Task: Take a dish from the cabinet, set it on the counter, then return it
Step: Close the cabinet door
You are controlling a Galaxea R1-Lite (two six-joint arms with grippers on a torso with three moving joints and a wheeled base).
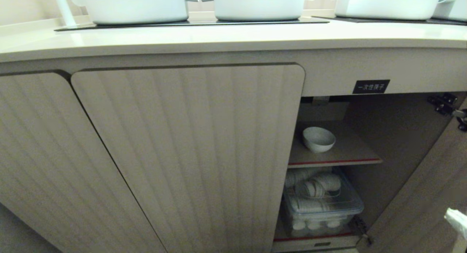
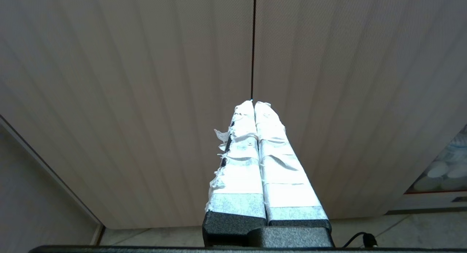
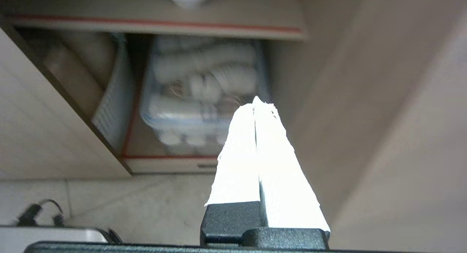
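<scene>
One white bowl [image 1: 318, 139] sits on the cabinet's [image 1: 189, 147] upper shelf [image 1: 350, 151], above and beyond your clenched, empty right pincer [image 3: 256, 101]. Spread its fingers before you reach in, and clear the open door [image 1: 419, 194]. The left pincer [image 2: 253, 104] is clenched too, parked facing the closed doors.

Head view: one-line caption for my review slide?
Small white dish sits on the open cabinet's inner shelf, counter above, right gripper at frame edge.

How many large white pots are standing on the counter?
4: one pot at left, one in the middle, one at right, and part of another at the right edge; more may be outside the view.
</scene>
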